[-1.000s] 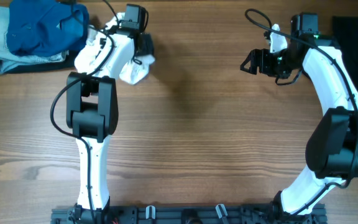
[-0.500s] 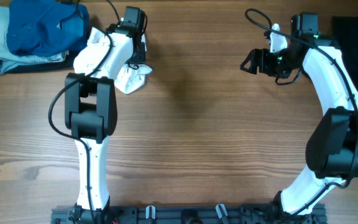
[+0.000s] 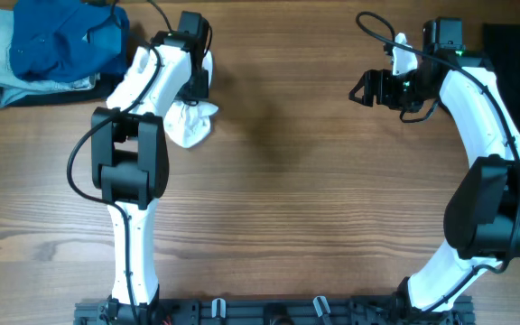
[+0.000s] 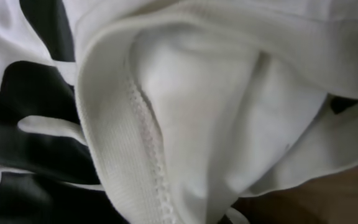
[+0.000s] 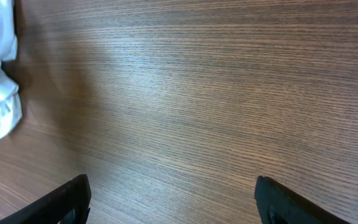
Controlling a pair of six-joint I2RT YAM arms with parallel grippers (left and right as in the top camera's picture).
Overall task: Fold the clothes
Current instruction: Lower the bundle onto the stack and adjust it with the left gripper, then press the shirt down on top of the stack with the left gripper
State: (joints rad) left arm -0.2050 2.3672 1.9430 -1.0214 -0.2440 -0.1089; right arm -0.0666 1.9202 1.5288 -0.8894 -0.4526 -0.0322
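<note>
Toward the far edge of the worktop [image 3: 287, 208], left of centre, the left hand [image 3: 195, 90] is pinched shut on the bunched white striped shirt [image 3: 190, 124]. The right hand [image 3: 368, 88] hovers wide and empty. Gripped as a wad, the shirt may lift in tangled layers rather than spreading flat.

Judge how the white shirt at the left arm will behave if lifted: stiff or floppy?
Probably floppy: the white shirt lies crumpled in soft folds. Likely light, being thin cloth. Its stitched hem should grip well.
</note>
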